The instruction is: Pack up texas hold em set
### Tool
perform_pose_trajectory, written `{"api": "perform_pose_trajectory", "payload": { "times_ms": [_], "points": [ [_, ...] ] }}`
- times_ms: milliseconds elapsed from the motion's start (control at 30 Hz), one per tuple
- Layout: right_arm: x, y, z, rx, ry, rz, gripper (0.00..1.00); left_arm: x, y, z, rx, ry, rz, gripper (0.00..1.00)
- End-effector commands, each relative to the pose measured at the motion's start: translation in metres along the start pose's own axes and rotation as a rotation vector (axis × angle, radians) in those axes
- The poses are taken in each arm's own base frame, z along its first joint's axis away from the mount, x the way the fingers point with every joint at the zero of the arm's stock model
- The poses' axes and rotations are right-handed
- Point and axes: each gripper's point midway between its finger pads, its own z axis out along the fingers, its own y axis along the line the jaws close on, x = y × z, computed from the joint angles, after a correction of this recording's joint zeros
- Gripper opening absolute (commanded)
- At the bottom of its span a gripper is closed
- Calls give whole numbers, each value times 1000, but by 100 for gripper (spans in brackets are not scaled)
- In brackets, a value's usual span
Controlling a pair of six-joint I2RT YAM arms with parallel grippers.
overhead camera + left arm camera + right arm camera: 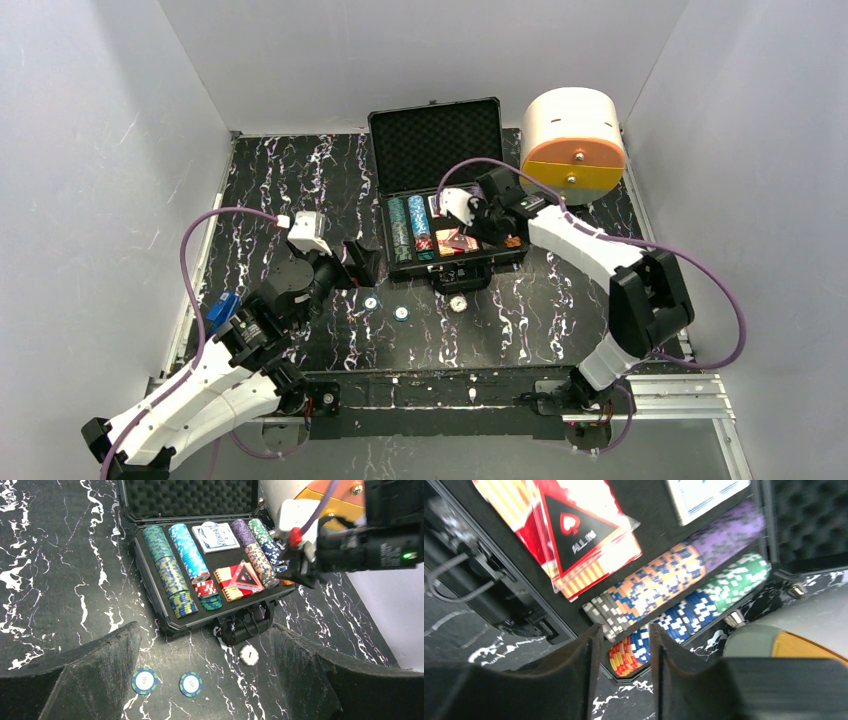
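The black foam-lined briefcase (435, 150) lies open at the back middle, lid up. It holds rows of multicoloured chips (172, 570), a blue card deck (216, 536) and a red deck with the red triangle (246, 575) on it. Two blue-green chips (144, 680) (191, 684) and a white round button (248, 655) lie loose on the table before the case handle (245, 627). My left gripper (204, 630) is wide open and empty above these. My right gripper (625, 630) is open by a narrow gap, empty, just above the red-yellow chips (624, 657) in the case's near right corner.
A white-and-orange cylindrical box (574, 140) stands right behind the case's right end, close to the right arm (585, 245). A small blue tool (222, 310) sits by the left arm. White walls enclose the black marbled table (290, 190) on three sides.
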Motion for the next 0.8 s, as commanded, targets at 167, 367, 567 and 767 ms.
{"api": "perform_pose_trajectory", "payload": {
  "times_ms": [167,367,567,767],
  "points": [
    [-85,-12,-89,-1,-371,476,70,-4,6,0,-32,-22,-16,98],
    [-54,15,-90,-22,-236,785,67,-6,5,-2,-29,-21,-23,98],
    [-37,74,-90,-123,-158,1148,69,-8,8,-2,-51,-35,-46,98],
    [-13,127,-73,-78,-8,1237,80,-3,9,1,-55,-35,-66,98]
  ]
}}
